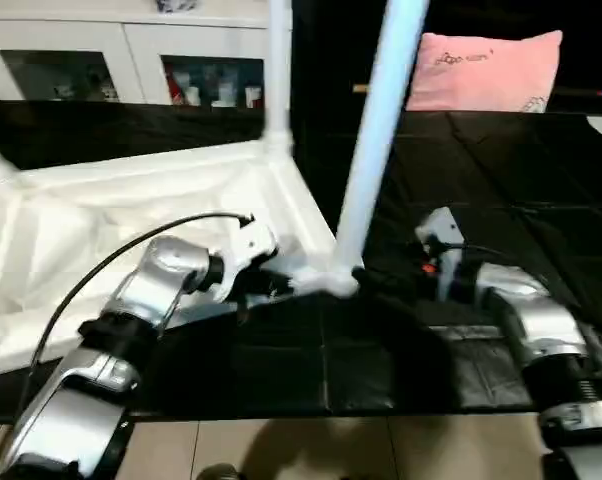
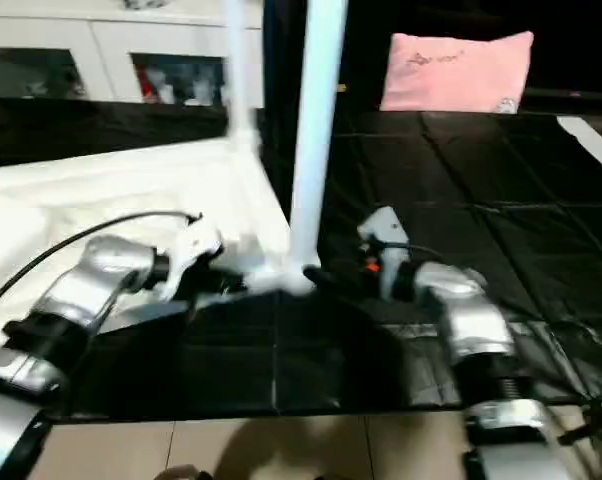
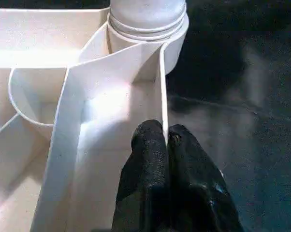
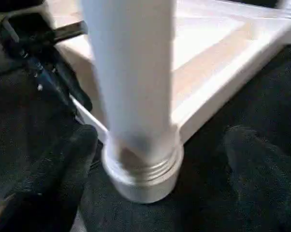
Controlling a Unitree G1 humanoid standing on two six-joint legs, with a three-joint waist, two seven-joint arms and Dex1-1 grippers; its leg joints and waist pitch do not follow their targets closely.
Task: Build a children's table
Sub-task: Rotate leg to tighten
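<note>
Table [image 1: 131, 200] lies upside down at frame left; my left fingers [image 3: 167, 145] pinch its rim, my right fingers [image 4: 63, 159] stand spread around the upright leg [image 1: 376, 130].

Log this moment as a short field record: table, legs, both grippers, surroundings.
table: white tabletop lies underside up on the black mat, ribs showing
near leg: tube leg stands upright in the near corner socket
far leg: second leg stands upright at the far corner
left gripper: left gripper shut on the tabletop's rim beside the near socket
right gripper: right gripper open, fingers either side of the near leg's base, apart from it
background: pink pillow, white cabinet
</note>
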